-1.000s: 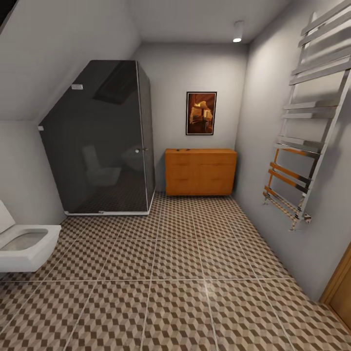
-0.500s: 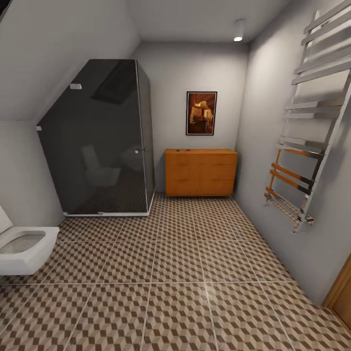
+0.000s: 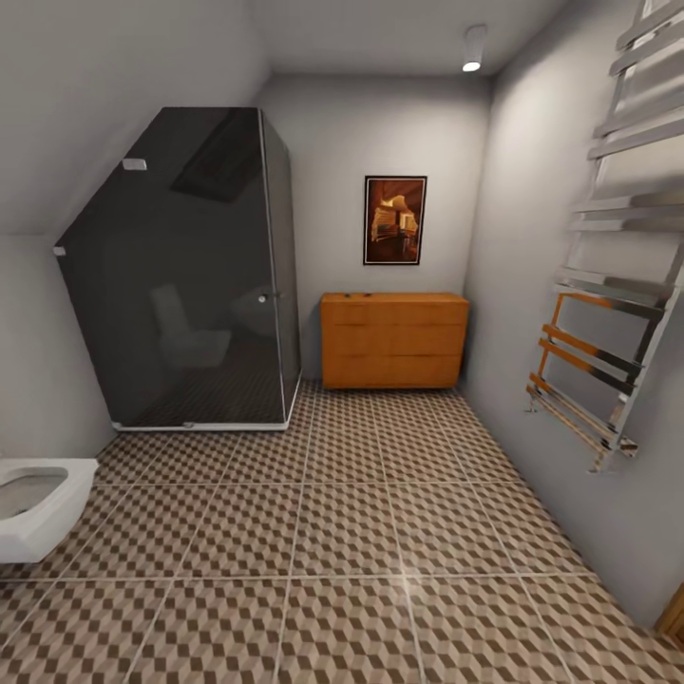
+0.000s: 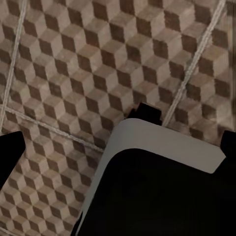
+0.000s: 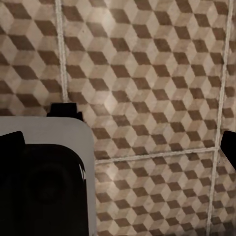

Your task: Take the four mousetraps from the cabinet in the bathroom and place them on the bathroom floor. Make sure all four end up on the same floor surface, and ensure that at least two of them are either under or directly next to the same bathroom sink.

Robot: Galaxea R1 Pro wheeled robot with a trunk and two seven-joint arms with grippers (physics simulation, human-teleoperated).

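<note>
The orange-brown wooden cabinet (image 3: 393, 340) stands against the far wall, under a framed picture. A tiny dark mark (image 3: 356, 294) lies on its top near the left end, too small to tell whether it is a mousetrap. The bathroom floor (image 3: 342, 532), tiled in a brown and beige cube pattern, stretches from me to the cabinet. The bathroom sink is out of view. My left gripper (image 4: 118, 147) hangs open above the tiles, its black fingertips (image 4: 10, 153) far apart. My right gripper (image 5: 119, 145) is likewise open over the floor, with nothing between its fingertips (image 5: 229, 145).
A dark glass shower cabin (image 3: 185, 275) fills the far left corner. A white wall-hung toilet (image 3: 33, 503) juts out at the near left. A chrome towel radiator (image 3: 608, 285) sticks out from the right wall. A white and black part of my own body (image 4: 157, 187) shows below each wrist.
The whole picture has shifted: the camera has moved forward toward the cabinet, the toilet has slid further off the left edge and the door frame at the lower right has nearly gone.
</note>
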